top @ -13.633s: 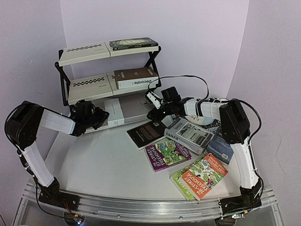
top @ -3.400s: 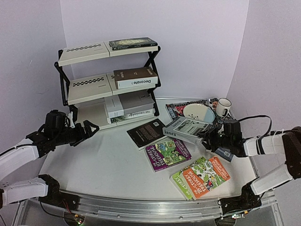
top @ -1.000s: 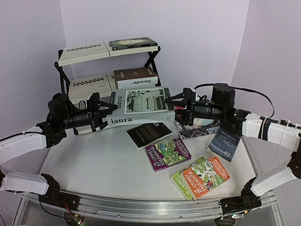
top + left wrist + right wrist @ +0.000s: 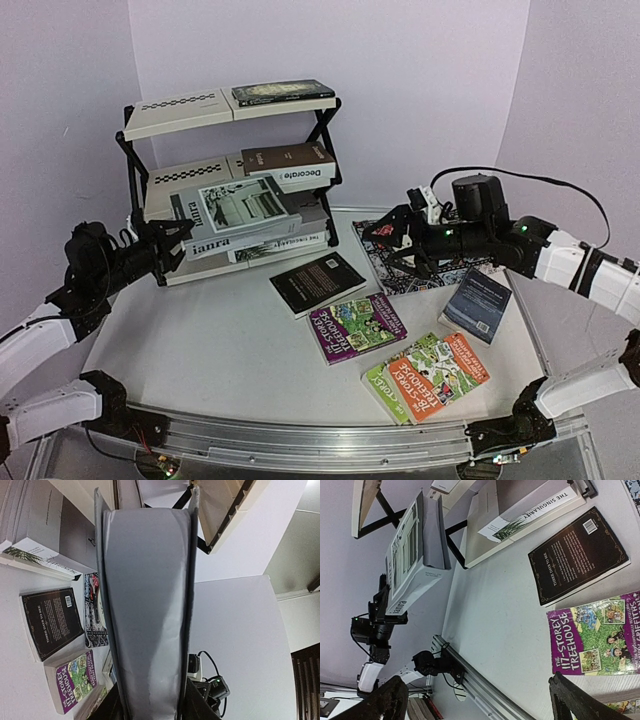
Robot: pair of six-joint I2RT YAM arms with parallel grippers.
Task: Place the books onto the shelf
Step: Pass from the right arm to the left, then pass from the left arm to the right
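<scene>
Grey laura book (image 4: pixel 240 213) is hanging in the air just in front of the shelf (image 4: pixel 180 105), level with the middle and bottom tiers, spine facing us and tilted. The left gripper (image 4: pixel 172 240) is clamping it across its thickness at the left short end, and the left wrist view is showing both covers squeezed between the fingers. We cannot tell whether its far end is touching the book lying on the bottom tier.

We're judging this one thick, stiff-covered and fairly heavy. Pinched at one end, most of its weight is hanging out beyond the jaws, so it is likely to droop or twist. The smooth cover looks slippery, and a grip nearer the spine, across the full block of pages, is looking safest.

Over on the right, the right gripper (image 4: pixel 393 246) is hovering above the patterned placemat (image 4: pixel 398 281) with its jaws spread wide and nothing between them.

Decorate (image 4: pixel 290 165) is sitting on the middle tier and a dark book (image 4: pixel 283 93) on the top one. Five are waiting flat on the table: the black paperback (image 4: pixel 317 283), the purple Treehouse (image 4: pixel 357 327), the orange Treehouse, the green Treehouse partly under it and the dark blue book (image 4: pixel 477 304). Those look thin, light and bendy, and they are probably asking for a pinch at an edge.
</scene>
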